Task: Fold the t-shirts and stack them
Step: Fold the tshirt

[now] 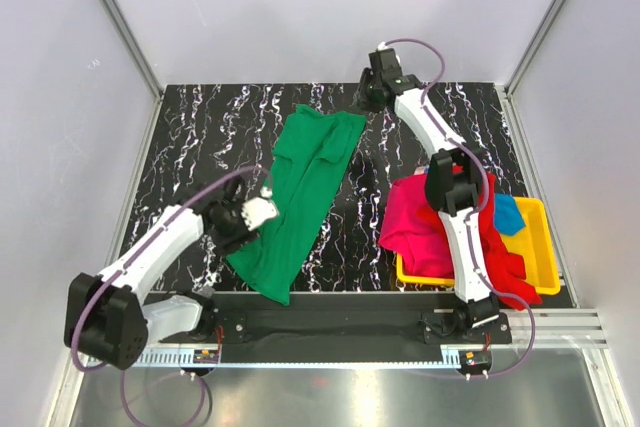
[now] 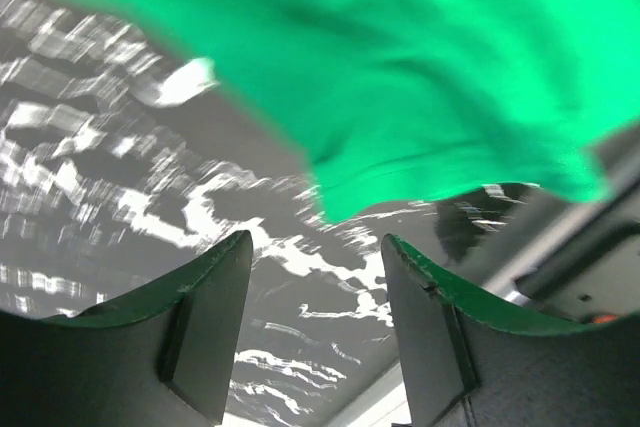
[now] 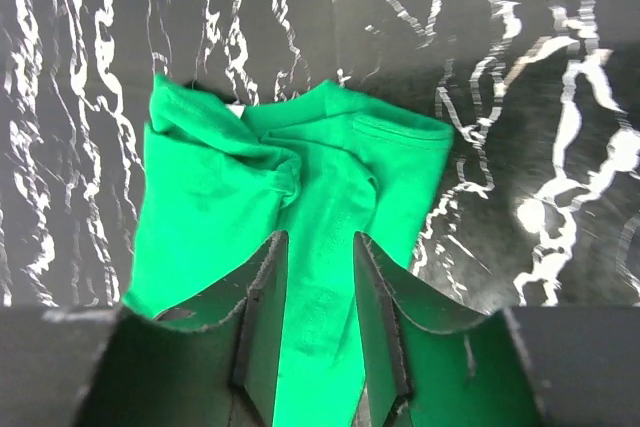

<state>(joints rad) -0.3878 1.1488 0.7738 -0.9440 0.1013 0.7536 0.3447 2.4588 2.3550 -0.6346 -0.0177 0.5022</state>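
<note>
A green t-shirt [image 1: 305, 187] lies folded in a long strip on the black marbled table. It also shows in the left wrist view [image 2: 400, 67] and the right wrist view [image 3: 230, 197]. My left gripper [image 1: 262, 209] is at the strip's left edge, open and empty [image 2: 316, 239], with bare table between the jaws. My right gripper [image 1: 375, 92] is at the back, just right of the strip's far end, open [image 3: 320, 237], with green cloth showing between the jaws. A magenta-pink t-shirt [image 1: 415, 217], a red t-shirt [image 1: 505, 259] and a blue t-shirt [image 1: 508, 215] are bunched in the tray.
A yellow plastic tray [image 1: 545, 252] sits at the near right, partly under the right arm. White walls with metal posts close in the table on three sides. The arms' base rail [image 1: 340, 322] runs along the near edge.
</note>
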